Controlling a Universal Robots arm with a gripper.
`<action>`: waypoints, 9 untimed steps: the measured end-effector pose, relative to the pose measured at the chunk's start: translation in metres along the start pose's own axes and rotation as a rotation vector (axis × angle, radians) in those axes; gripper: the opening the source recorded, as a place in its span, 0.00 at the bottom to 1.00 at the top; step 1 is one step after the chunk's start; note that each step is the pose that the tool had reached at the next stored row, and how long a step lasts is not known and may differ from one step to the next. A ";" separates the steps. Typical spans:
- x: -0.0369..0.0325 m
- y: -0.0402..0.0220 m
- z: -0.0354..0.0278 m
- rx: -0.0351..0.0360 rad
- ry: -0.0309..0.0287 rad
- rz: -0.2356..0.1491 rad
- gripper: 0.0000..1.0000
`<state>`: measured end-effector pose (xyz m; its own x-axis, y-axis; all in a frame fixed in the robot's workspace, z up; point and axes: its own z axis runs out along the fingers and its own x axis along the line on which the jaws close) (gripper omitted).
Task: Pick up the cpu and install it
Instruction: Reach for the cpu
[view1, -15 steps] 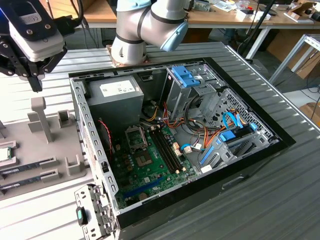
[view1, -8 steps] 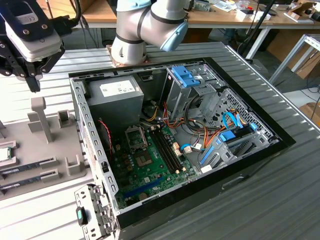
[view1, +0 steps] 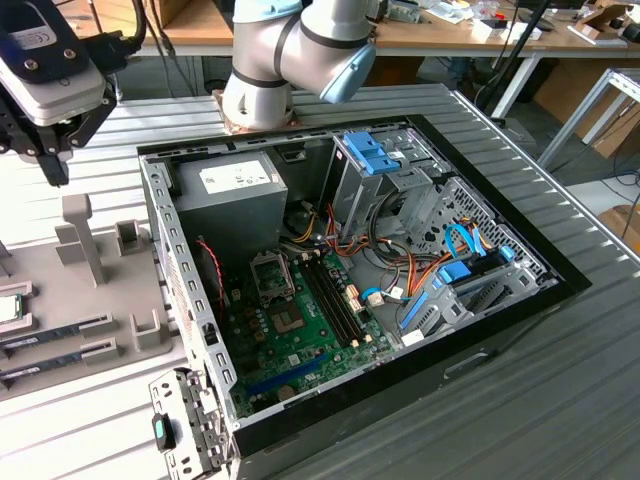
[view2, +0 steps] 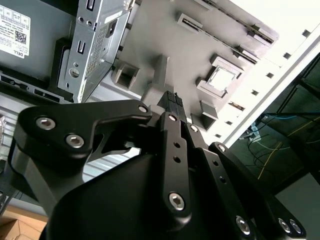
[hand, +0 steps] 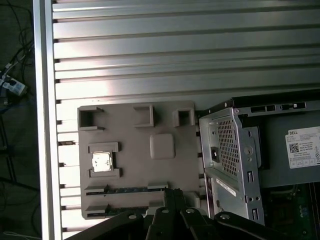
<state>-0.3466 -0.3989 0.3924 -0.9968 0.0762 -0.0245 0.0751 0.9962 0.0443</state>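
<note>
The cpu (hand: 102, 162) lies flat, its silvery top up, in a square walled nest on a grey tray (hand: 135, 135). The nest is near the tray's edge farthest from the computer case (view1: 185, 290). In the exterior view the cpu is cut off by that view's left edge. Just beside its nest, two long memory sticks (view1: 60, 329) rest in slotted holders on the same tray, and several upright blocks stand on the tray too.

The gripper (hand: 173, 191) hangs above the tray, clear of the cpu and touching nothing. In both wrist views its dark fingers are pressed together with nothing between them.

The tray rests on a table (hand: 175, 50) of pale ribbed metal slats with dark grooves between them, and light glares off the slats. The case lies open on its side in a black frame, just beside the tray. Inside it are a green motherboard (view1: 300, 340) with a dark square socket (view1: 272, 278), a grey power-supply box (view1: 225, 190) with a white label, blue drive latches and orange and blue cables.

The arm (view1: 290, 50) rises from its base at the table's far edge. Beyond it stand wooden workbenches (view1: 440, 38) strewn with small items, and loose cables (hand: 12, 85) lie on the dark floor past the table's rim
</note>
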 end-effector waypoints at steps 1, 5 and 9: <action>0.0002 0.0000 0.0000 0.0000 0.0000 0.000 0.11; 0.0033 -0.0002 0.0000 0.0000 0.0000 0.000 0.11; 0.0059 -0.0005 -0.0001 0.0000 -0.0001 0.000 0.11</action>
<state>-0.3526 -0.3990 0.3923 -0.9968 0.0762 -0.0245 0.0751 0.9962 0.0443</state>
